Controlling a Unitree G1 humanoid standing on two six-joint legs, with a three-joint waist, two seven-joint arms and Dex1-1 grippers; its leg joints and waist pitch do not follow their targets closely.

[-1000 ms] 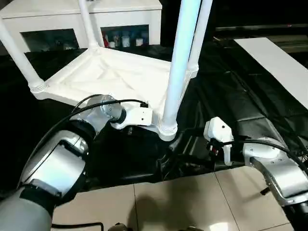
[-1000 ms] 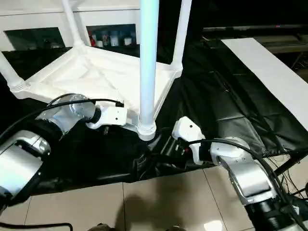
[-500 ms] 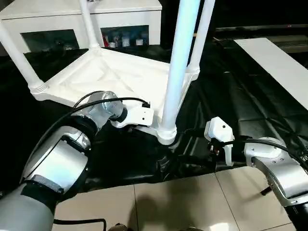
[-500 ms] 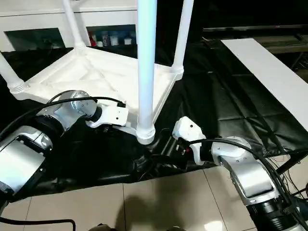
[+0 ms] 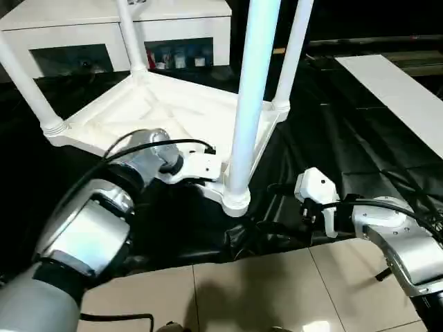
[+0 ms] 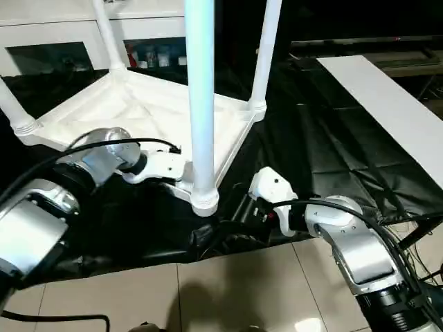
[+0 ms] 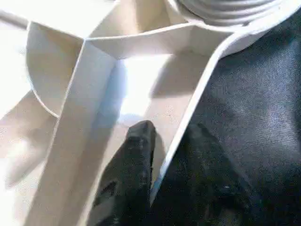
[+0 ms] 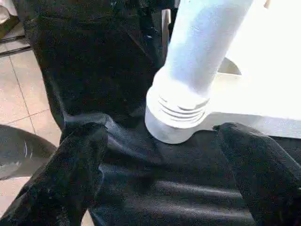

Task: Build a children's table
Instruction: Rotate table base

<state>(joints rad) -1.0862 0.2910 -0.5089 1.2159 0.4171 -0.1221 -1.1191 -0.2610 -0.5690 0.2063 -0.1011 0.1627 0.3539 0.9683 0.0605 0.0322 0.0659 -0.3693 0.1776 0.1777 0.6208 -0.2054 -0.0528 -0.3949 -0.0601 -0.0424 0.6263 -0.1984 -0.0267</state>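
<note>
A black sheet (image 5: 346,159) covers the work table, bearing the upturned white tabletop (image 5: 166,111).

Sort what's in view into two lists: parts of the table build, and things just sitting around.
Part of the build:
- tabletop, lying upside down
- four legs, e.g. nearest leg, standing in its corner socket

Just sitting around:
- white cabinet behind
- black sheet underneath
- white board on the right

Overhead glare, dark surroundings, slight blur
</note>
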